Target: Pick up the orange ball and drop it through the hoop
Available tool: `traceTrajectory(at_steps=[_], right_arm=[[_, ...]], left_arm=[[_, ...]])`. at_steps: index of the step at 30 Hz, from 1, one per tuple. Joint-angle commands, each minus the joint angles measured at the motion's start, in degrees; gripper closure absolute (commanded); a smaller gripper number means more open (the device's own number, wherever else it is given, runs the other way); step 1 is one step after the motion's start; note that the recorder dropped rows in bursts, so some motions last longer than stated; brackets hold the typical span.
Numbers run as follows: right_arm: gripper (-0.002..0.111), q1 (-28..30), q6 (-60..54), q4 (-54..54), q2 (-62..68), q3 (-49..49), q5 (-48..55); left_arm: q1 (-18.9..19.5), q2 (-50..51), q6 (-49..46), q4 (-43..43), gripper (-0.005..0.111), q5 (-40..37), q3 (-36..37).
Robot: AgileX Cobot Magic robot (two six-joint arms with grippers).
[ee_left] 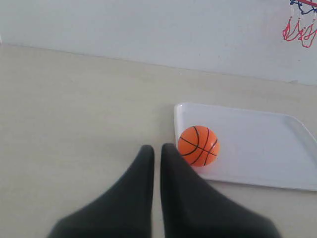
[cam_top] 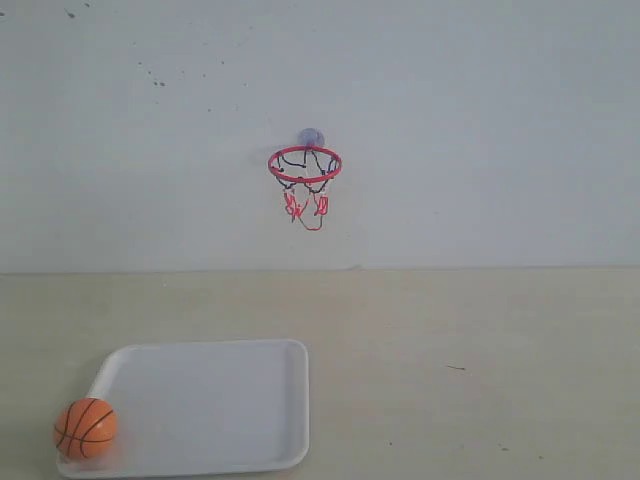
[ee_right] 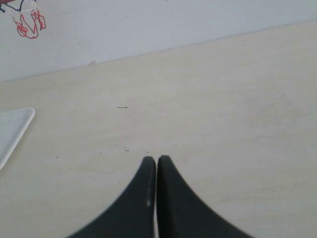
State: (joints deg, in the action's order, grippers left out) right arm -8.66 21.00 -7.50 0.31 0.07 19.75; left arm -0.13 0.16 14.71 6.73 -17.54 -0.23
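The orange ball (cam_top: 86, 428) rests in the near left corner of a white tray (cam_top: 230, 400). High on the back wall hangs the hoop (cam_top: 305, 165), a red ring with a black-and-red net. Neither gripper appears in the exterior view. In the left wrist view the left gripper (ee_left: 157, 148) is shut and empty, its black fingers over the table just short of the orange ball (ee_left: 198, 145), with the hoop's net (ee_left: 301, 25) at the frame's edge. The right gripper (ee_right: 156, 159) is shut and empty over bare table, far from the ball; the net (ee_right: 27, 20) shows at a corner.
The white tray (ee_left: 257, 144) lies flat on the beige table (cam_top: 480, 370), and one corner of the tray (ee_right: 12, 126) shows in the right wrist view. A pale wall (cam_top: 480, 130) closes off the far edge of the table.
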Motion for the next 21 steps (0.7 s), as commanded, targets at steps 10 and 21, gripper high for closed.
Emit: traceTrajectory(at_steps=[10,21], right_arm=[[0.108,0.2,-0.5,-0.5,-0.3,-0.1,-0.6],[0.108,0.2,-0.5,-0.5,-0.3,-0.1,-0.6]], left_arm=[[-0.4,-0.2,-0.3,0.7,0.103,0.0,0.2],[-0.4,-0.2,2.4,-6.0,0.103,7.2,-18.8]])
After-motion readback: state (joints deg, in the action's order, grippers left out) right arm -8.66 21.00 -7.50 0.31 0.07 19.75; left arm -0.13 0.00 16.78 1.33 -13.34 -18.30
